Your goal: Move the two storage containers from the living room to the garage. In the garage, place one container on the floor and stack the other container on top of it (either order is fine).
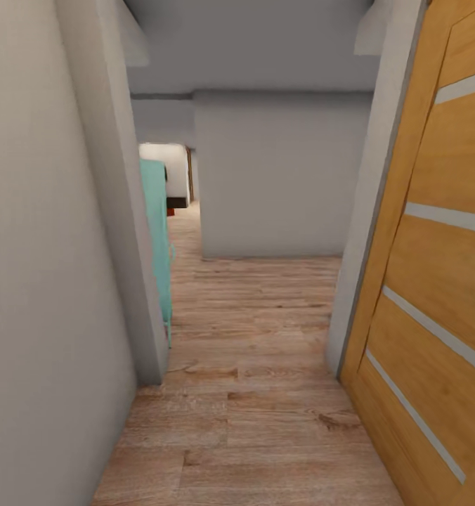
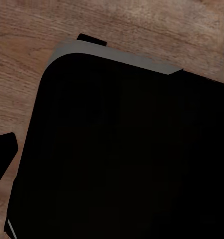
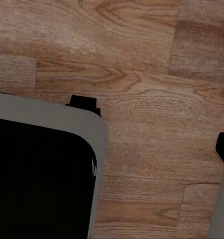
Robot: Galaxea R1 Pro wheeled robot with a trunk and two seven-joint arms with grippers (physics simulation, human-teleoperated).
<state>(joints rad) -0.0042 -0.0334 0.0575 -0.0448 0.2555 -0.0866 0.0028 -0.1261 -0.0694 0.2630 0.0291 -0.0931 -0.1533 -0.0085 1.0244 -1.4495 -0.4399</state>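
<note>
Black shapes at the edges of both wrist views may be fingertips, cut off, so I cannot tell whether either gripper is released or clenched. Below them lies the robot's dark, grey-rimmed base (image 2: 122, 149) on light wood planks (image 3: 142, 74). Ahead, a narrow hallway runs between grey walls (image 1: 48, 246), a slatted wooden door (image 1: 434, 267) on the right, a piece of teal furniture (image 1: 157, 232) left.

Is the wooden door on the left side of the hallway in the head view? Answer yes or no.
No, the wooden door with pale strips stands along the right side, while a grey wall lines the left.
</note>
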